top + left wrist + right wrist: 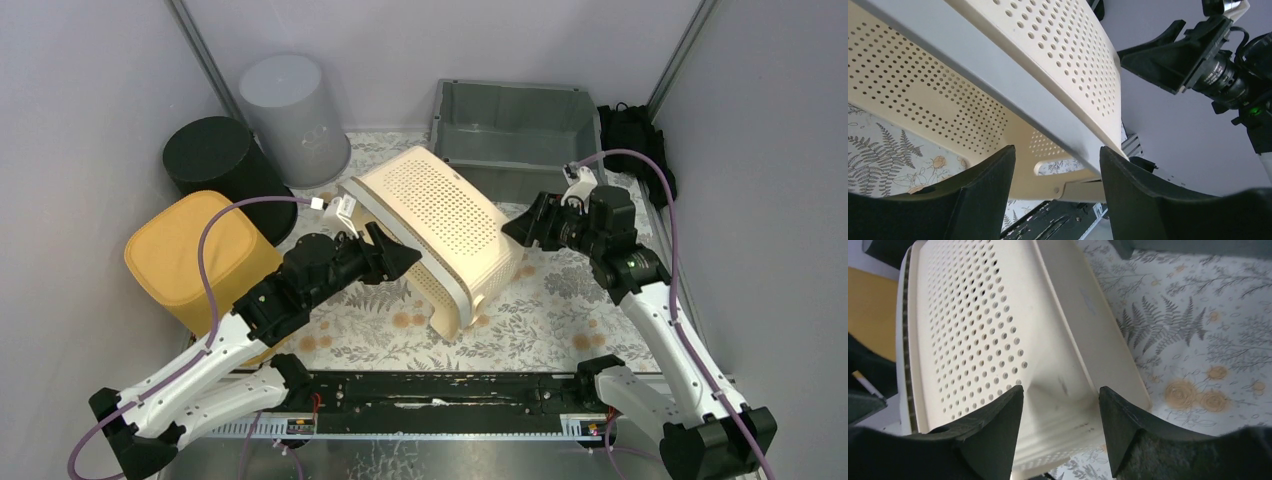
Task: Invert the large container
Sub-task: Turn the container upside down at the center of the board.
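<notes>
The large container [440,215] is a cream perforated basket. It stands tilted in the middle of the table, its base turned up and to the right and one rim edge down on the cloth. My left gripper [400,258] is at its left side, open. In the left wrist view the container [1058,45] has its rim running between the spread fingers of the left gripper [1058,165], close to the right finger. My right gripper [520,228] is at the container's right end, open. In the right wrist view a corner of the container [973,325] lies beyond the parted fingers of the right gripper [1060,400].
A grey bin [510,125] stands at the back. A pale grey bucket [295,105] and a black bucket [215,155] stand upside down at the back left. A yellow container [190,255] sits at the left wall, and black gear [630,130] at the back right. The cloth [560,320] is floral.
</notes>
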Robot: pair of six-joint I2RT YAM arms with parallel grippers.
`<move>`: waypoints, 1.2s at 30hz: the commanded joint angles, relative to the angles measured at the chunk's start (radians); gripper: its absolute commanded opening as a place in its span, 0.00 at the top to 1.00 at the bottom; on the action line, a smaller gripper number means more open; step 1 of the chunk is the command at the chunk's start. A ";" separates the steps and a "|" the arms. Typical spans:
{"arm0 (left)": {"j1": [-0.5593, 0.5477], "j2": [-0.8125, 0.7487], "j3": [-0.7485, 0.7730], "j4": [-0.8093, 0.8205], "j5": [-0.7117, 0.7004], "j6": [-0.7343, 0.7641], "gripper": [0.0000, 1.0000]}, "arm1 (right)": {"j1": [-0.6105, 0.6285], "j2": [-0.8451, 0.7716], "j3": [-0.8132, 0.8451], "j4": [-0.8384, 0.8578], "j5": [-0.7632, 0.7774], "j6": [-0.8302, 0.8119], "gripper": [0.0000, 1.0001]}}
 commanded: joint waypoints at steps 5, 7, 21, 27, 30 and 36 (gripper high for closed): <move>0.007 0.017 0.056 0.078 0.007 0.004 0.29 | 0.001 -0.102 -0.111 0.046 -0.212 0.097 0.39; 0.007 0.023 0.060 0.083 0.009 0.004 0.29 | 0.001 -0.120 -0.138 0.076 -0.260 0.117 0.39; 0.005 0.128 0.092 0.118 0.055 0.000 0.29 | 0.046 -0.108 -0.194 0.223 -0.456 0.198 0.39; 0.006 0.138 0.089 0.129 0.065 -0.011 0.30 | 0.186 -0.081 -0.175 0.213 -0.358 0.191 0.40; 0.006 0.132 0.072 0.150 0.080 -0.031 0.43 | 0.191 -0.083 -0.143 0.138 -0.301 0.165 0.39; 0.005 0.125 0.039 0.180 0.109 -0.064 0.83 | 0.191 -0.094 -0.014 -0.071 -0.185 0.090 0.36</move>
